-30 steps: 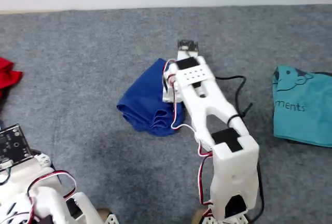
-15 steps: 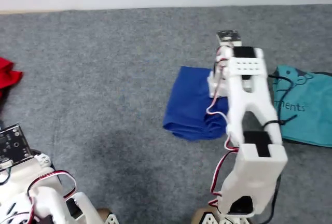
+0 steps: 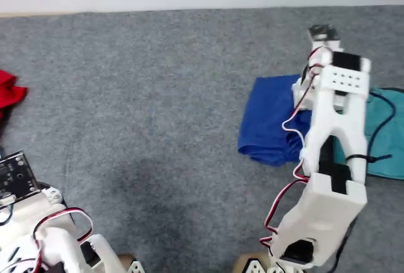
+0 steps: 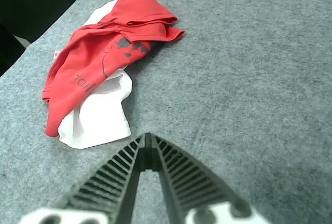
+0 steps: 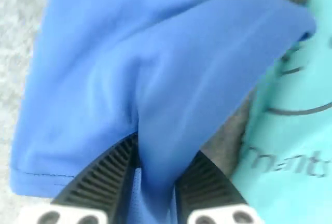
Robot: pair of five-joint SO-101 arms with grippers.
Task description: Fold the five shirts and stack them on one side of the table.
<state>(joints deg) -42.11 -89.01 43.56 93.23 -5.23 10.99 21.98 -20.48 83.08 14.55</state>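
Blue shirt point(image 5: 155, 68) is pinched in R gripper point(image 5: 155, 156), w/ teal shirt point(image 5: 290, 146) just beside. L gripper point(image 4: 149, 137) is pressed together; red shirt point(image 4: 104, 53) & white shirt point(image 4: 98, 115) are seen ahead.

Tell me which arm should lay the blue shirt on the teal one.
Right. The right gripper is shut on the blue shirt, next to the teal shirt. The left gripper is shut and empty, across the table near the red shirt.
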